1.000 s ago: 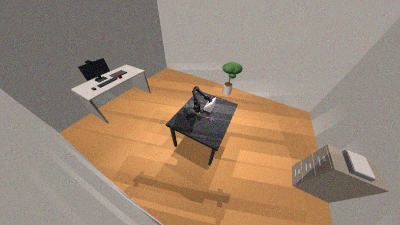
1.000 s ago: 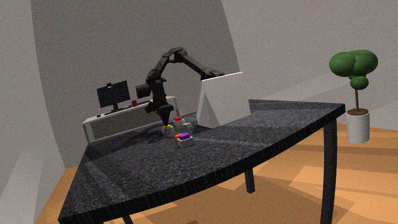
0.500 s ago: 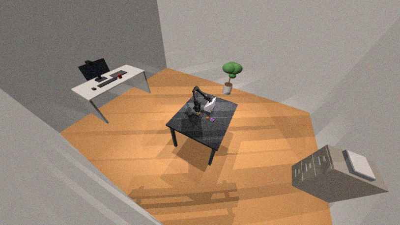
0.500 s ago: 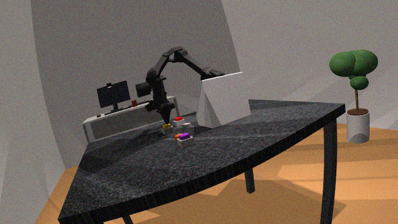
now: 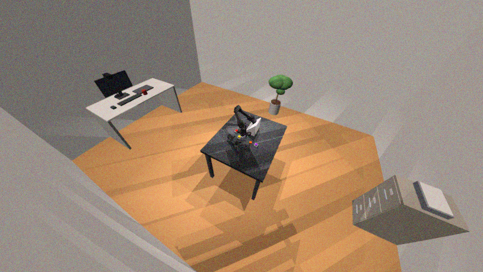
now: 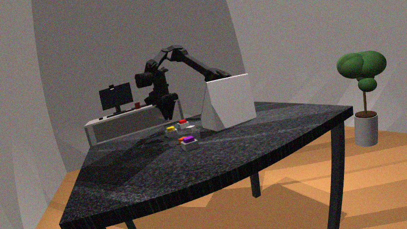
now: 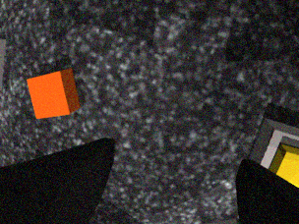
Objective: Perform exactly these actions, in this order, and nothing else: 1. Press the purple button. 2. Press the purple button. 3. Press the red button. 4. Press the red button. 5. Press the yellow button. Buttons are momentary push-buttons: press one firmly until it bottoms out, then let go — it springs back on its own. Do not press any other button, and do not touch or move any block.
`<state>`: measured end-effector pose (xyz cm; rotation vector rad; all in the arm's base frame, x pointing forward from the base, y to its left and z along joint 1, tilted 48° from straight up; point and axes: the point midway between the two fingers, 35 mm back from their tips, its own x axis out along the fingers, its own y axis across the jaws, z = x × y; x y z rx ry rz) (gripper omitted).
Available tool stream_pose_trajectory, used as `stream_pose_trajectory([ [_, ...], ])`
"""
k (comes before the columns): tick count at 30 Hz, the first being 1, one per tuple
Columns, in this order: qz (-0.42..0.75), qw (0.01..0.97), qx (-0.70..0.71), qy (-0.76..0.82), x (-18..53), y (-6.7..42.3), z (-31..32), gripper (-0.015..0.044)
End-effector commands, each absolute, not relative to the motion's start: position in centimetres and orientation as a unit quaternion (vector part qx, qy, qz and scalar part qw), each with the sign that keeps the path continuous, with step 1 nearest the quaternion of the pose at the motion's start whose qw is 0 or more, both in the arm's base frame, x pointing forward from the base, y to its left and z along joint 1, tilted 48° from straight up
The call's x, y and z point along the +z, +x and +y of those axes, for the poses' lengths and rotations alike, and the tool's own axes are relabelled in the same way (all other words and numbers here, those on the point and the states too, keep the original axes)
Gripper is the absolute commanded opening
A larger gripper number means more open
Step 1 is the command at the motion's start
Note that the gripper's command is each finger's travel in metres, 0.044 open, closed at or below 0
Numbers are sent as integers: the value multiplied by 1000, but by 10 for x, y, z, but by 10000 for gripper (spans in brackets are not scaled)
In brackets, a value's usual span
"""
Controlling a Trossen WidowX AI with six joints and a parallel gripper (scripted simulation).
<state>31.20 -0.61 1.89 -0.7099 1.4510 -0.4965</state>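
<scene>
Three buttons on grey bases sit near the table's middle: yellow (image 6: 170, 128) (image 5: 239, 136), red (image 6: 182, 121) (image 5: 235, 131) and purple (image 6: 188, 139) (image 5: 256, 144). My gripper (image 6: 168, 114) (image 7: 177, 161) is open and empty. It points down and hangs a little above the table, just over and behind the yellow button. In the wrist view the yellow button (image 7: 286, 162) shows at the right edge, beside my right finger. An orange block (image 7: 53, 94) (image 6: 180, 139) (image 5: 250, 142) lies to the left of the fingers, apart from them.
A small white block (image 6: 190, 127) lies between the buttons. A white wedge-shaped box (image 6: 227, 99) (image 5: 254, 126) stands on the dark table (image 6: 256, 148) behind the buttons, hiding the arm's base. A desk with a monitor and a potted plant (image 6: 364, 85) stand off the table.
</scene>
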Motion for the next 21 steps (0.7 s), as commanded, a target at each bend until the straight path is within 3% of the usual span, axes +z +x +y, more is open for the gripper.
stream_pose_trajectory([
  [1,645,666,-213,-308,-11,312,41,335],
  [4,645,668,-219,-301,-38,303,80,400],
  [12,631,669,-259,-296,-110,250,161,400],
  [21,625,670,-269,-297,-123,238,171,400],
])
